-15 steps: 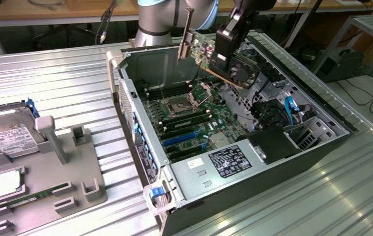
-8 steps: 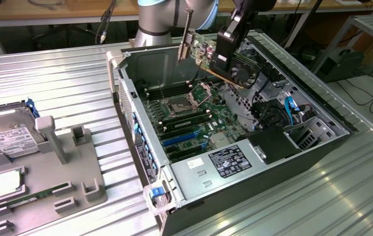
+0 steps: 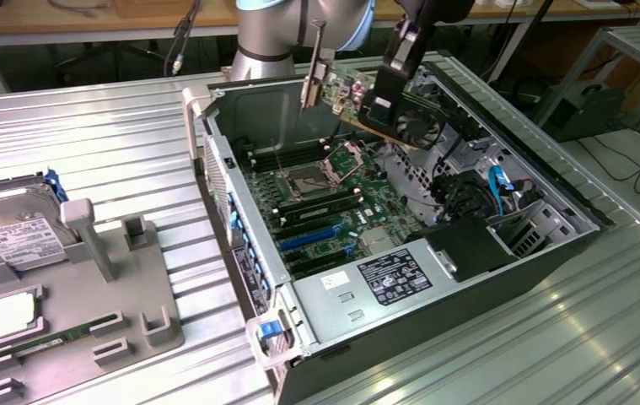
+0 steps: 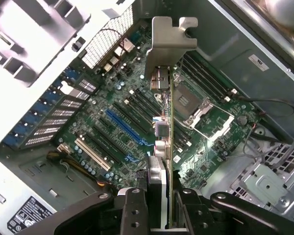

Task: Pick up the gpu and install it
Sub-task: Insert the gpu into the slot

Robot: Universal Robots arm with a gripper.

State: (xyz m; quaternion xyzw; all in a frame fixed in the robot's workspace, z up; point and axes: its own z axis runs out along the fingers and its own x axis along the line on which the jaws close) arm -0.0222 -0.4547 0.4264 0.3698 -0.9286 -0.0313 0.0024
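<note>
The gpu [image 3: 379, 105] hangs tilted in the air over the open computer case [image 3: 241, 211], above the motherboard's socket area. Its round black fan [image 3: 417, 126] faces the exterior view's right, and its silver bracket [image 3: 314, 72] points to the exterior view's left. My gripper [image 3: 396, 72] is shut on the card's upper edge. In the wrist view I see the gpu [image 4: 169, 147] edge-on, clamped between my fingers [image 4: 133, 210], with the bracket [image 4: 169, 34] at its far end. Below it lie the motherboard [image 4: 112, 112] and its blue slot [image 4: 123, 128].
A grey fixture [image 3: 83, 312] at the exterior view's left holds a hard drive [image 3: 10, 232], a processor chip [image 3: 10, 314] and a memory stick [image 3: 44, 344]. Inside the case are the power supply [image 3: 393, 278], the drive cage [image 3: 528, 224] and cables [image 3: 466, 198]. The case walls surround the board.
</note>
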